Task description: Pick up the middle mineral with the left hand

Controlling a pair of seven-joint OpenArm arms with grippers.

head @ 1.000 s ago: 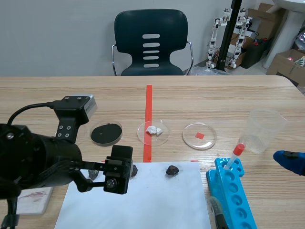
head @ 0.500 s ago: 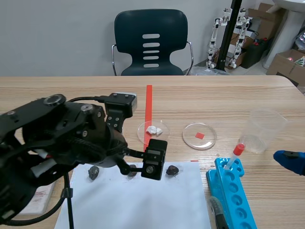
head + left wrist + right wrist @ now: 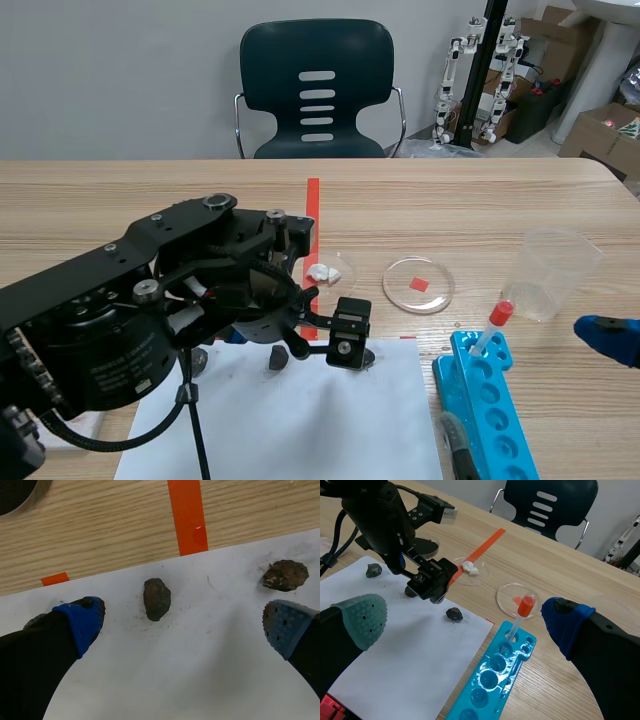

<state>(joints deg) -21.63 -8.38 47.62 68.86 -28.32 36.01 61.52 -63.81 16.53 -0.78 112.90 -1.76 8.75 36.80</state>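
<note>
Mineral (image 3: 157,599) between spread left jaws

You're working in bright, even light. Just ahead of the spread jaws of the left gripper (image 3: 185,622), the middle mineral (image 3: 157,598) throws only a faint, soft shadow on the white paper (image 3: 200,680). Farther ahead, a small glint sits on the orange tape (image 3: 187,515).
</note>
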